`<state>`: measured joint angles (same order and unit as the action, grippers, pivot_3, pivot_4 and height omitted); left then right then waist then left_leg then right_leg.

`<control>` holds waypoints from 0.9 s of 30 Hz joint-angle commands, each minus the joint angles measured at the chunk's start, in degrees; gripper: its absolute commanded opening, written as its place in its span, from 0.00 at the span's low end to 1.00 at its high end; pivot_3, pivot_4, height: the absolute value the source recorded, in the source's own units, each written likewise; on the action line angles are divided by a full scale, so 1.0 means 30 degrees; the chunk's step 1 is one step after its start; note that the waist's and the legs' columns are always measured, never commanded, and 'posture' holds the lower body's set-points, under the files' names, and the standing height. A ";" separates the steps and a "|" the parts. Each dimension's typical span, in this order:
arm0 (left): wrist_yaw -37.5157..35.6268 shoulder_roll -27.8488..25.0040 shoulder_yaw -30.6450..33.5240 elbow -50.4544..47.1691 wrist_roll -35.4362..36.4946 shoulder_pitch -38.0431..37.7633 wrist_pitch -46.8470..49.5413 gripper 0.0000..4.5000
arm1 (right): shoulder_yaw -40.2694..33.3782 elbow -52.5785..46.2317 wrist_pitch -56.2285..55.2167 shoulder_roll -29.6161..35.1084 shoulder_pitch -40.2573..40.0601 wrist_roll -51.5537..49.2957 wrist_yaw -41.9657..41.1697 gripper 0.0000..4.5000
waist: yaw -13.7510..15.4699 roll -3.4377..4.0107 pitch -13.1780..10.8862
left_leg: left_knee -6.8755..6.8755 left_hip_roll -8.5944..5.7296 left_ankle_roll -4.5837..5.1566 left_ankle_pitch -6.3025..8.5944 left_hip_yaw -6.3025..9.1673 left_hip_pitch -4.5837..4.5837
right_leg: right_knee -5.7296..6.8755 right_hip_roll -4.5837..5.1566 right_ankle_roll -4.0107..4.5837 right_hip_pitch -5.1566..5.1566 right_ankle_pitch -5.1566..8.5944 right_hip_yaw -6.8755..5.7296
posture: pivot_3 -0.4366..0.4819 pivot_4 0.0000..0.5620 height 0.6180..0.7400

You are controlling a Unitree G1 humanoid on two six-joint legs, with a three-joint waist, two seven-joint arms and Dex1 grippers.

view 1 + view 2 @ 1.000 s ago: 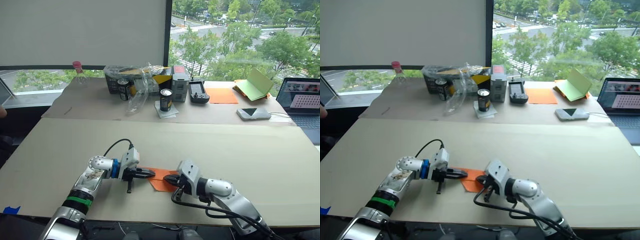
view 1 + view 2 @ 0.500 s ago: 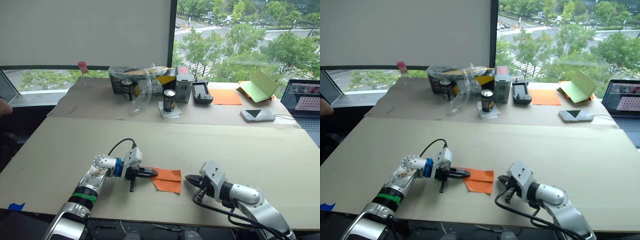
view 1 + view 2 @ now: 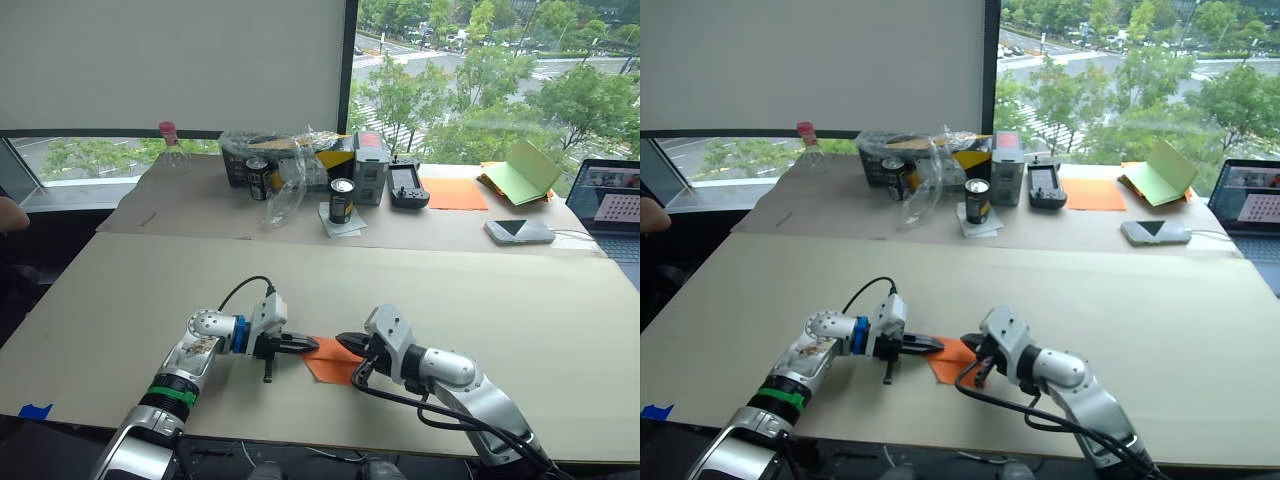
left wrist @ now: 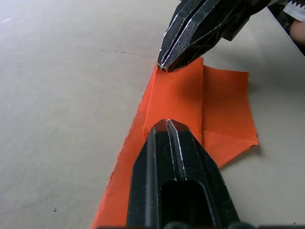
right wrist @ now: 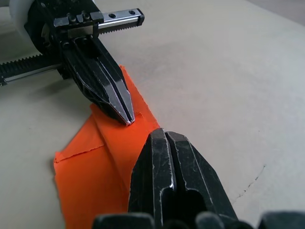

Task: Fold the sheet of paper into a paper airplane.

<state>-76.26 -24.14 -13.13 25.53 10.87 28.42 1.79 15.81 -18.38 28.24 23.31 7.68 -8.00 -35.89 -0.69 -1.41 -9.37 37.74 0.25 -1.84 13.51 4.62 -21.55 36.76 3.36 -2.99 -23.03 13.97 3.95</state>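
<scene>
So the paper (image 3: 331, 358) lay flat on the near part of the table (image 3: 420, 290), folded over into layered flaps, right between my two claws. My left claw (image 4: 166, 125) had its fingers pressed together, tip resting on the paper's left end. My right claw (image 5: 165, 134) was pinched together too, tip just above the back edge, pointing back at the left one. Both tips were close, just a strip of orange between them.
</scene>
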 commanded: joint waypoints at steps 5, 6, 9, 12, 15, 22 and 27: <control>0.0014 0.0427 -0.0645 -0.0693 -0.0059 -0.1020 0.1050 0.00 | 0.0210 0.0693 0.0606 0.0107 -0.0875 0.0394 0.0572 0.01 | -0.0020 0.0020 0.0015 | 0.0000 -0.0005 0.0007 0.0005 0.0000 0.0017 | -0.0005 0.0005 -0.0010 0.0015 0.0007 0.0001 | 0.48 0.27 0.93; -0.0020 0.0494 -0.0611 -0.0952 0.0086 -0.1076 0.1213 0.00 | 0.0248 0.0687 0.0760 0.0056 -0.0868 0.0389 0.0664 0.01 | -0.0020 0.0022 0.0016 | 0.0000 -0.0005 0.0009 0.0006 -0.0001 0.0019 | -0.0006 0.0006 -0.0012 0.0018 0.0008 0.0001 | 0.48 0.27 0.93; -0.0164 0.0506 -0.1027 -0.1348 -0.0286 -0.1125 0.0959 0.00 | 0.0463 0.0923 0.0869 -0.0108 -0.0833 0.0525 0.0885 0.01 | -0.0050 0.0021 0.0017 | 0.0000 -0.0004 0.0012 0.0008 -0.0001 0.0020 | -0.0006 0.0005 -0.0014 0.0017 0.0010 0.0001 | 0.48 0.27 0.93; -0.0173 0.0561 -0.1522 -0.1194 -0.0873 -0.1083 0.0388 0.00 | 0.0612 0.1089 0.0885 -0.0196 -0.0754 0.0559 0.0989 0.01 | -0.0080 0.0022 0.0020 | -0.0001 -0.0003 0.0012 0.0008 -0.0001 0.0033 | -0.0004 0.0003 -0.0013 0.0025 0.0010 0.0001 | 0.48 0.27 0.93; 0.0044 0.0876 -0.1655 -0.1040 -0.0892 -0.0990 0.0483 0.00 | 0.0674 0.1192 0.0899 -0.0226 -0.0662 0.0602 0.0997 0.01 | -0.0087 0.0022 0.0021 | -0.0001 -0.0002 0.0016 0.0010 -0.0001 0.0059 | -0.0006 0.0002 -0.0013 0.0053 0.0011 0.0001 | 0.48 0.27 0.93; 0.0420 0.0551 -0.1453 0.0107 -0.1510 -0.0927 -0.0153 0.00 | 0.0711 0.1383 0.0882 -0.0126 -0.0510 0.0679 0.0964 0.01 | -0.0104 0.0023 0.0031 | -0.0002 0.0000 0.0047 0.0032 0.0001 0.0158 | -0.0043 0.0003 -0.0026 0.0183 0.0021 -0.0002 | 0.48 0.27 0.93; 0.0109 -0.0893 -0.0946 0.0097 -0.1541 -0.1627 -0.0847 0.00 | 0.0845 0.1713 0.0723 -0.0055 -0.0305 0.0690 0.0815 0.01 | -0.0292 0.0021 0.0043 | -0.0012 0.0023 0.0054 0.0037 0.0006 0.0164 | -0.0041 -0.0014 -0.0022 0.0180 0.0024 -0.0005 | 0.48 0.27 0.93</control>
<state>-75.69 -23.47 -15.52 22.76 8.80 26.28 -1.10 17.73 -16.05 28.69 22.50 7.83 -7.41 -33.65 -1.57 -1.35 -9.24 37.68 0.34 -1.67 13.63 4.63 -21.06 36.63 3.30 -3.04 -22.49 14.04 3.94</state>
